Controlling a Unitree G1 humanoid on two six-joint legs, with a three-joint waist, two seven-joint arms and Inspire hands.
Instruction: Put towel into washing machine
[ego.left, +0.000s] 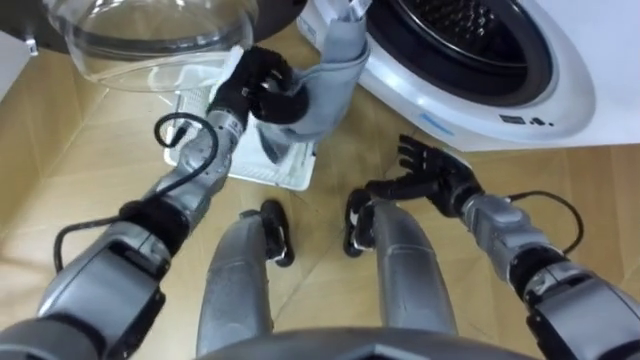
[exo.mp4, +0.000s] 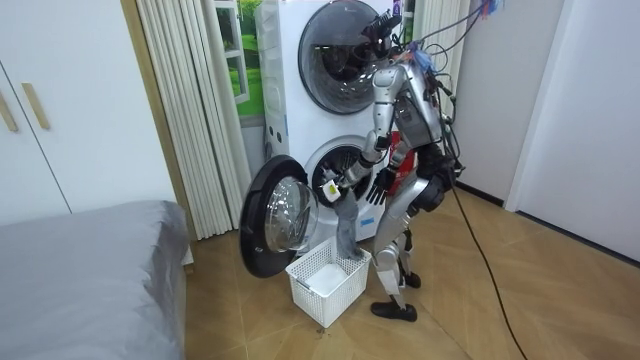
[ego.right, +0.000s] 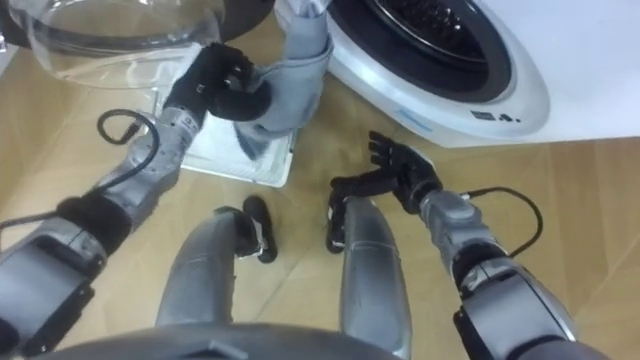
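I am clutching the grey towel (ego.left: 335, 72) mid-length in my curled left hand (ego.left: 252, 88), above the laundry basket (ego.left: 288, 175), beside the washing machine drum (ego.left: 470, 30). It is drooping, soft and likely light, and its loose ends may snag. My right hand (ego.left: 432, 175) is hovering spread and empty.

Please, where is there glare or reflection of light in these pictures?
Left eye view: pale highlights run along the rim of the open door glass. Right eye view: the washing machine's white front is evenly bright. Room view: the door glass carries pale streaks, and the upper door mirrors faint shapes.
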